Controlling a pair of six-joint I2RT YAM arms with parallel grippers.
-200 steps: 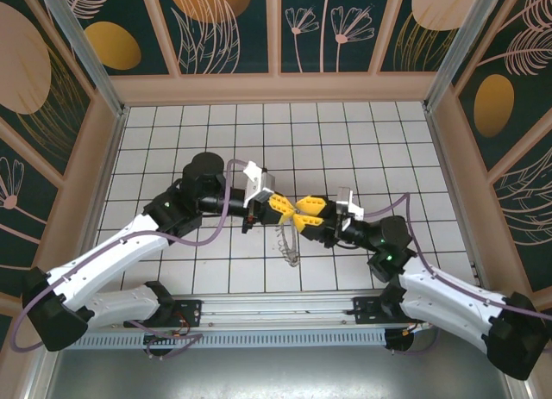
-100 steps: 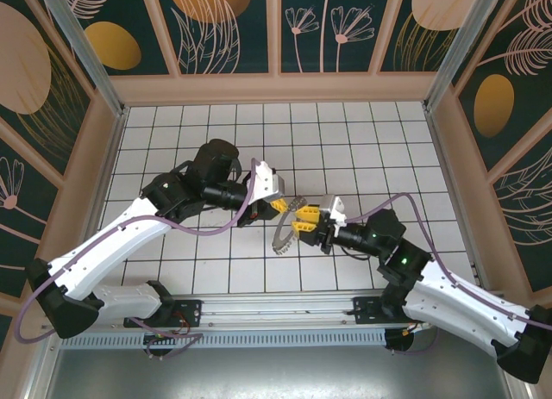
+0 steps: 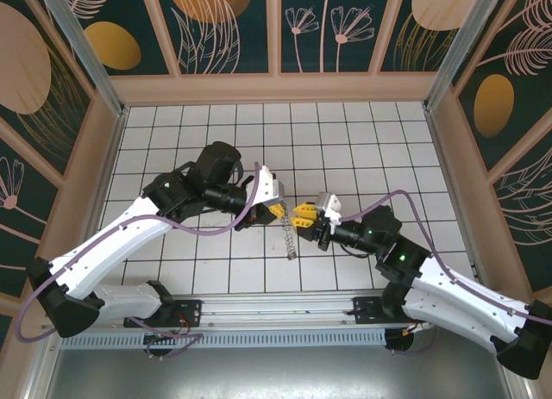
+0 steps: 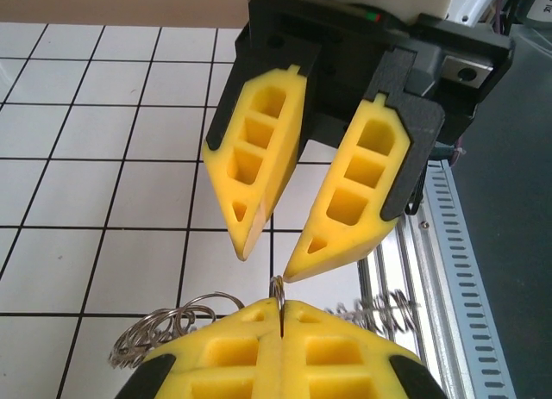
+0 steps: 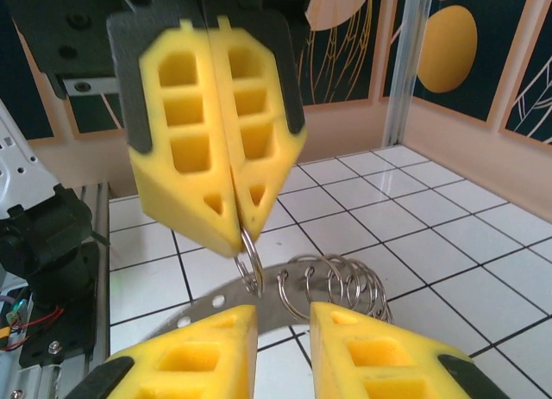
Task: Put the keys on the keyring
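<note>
**Keyring pinched by the left fingers at mid-worktop**

From above, a white tiled worktop (image 3: 362, 132) is seen, enclosed by dark walls (image 3: 233, 28) painted with flowers. The left gripper (image 3: 280, 212) and the right gripper (image 3: 298, 215) are set tip to tip near the middle. The keyring (image 3: 289, 240) is seen edge-on just below them.

In the left wrist view, the left fingers (image 4: 224, 352) are clenched on a small wire loop (image 4: 278, 287) at the keyring's rim, and wire coils are spread to either side. The right fingers (image 4: 250, 166) are held apart opposite, with nothing gripped between them. One tip is close to the loop; whether it touches cannot be told.

In the right wrist view, the left fingers (image 5: 216, 132) are pressed together on the loop (image 5: 250, 265). The keyring's grey band (image 5: 194, 306) and a row of small rings (image 5: 336, 283) are seen just beyond the parted right fingers (image 5: 379, 360).
</note>
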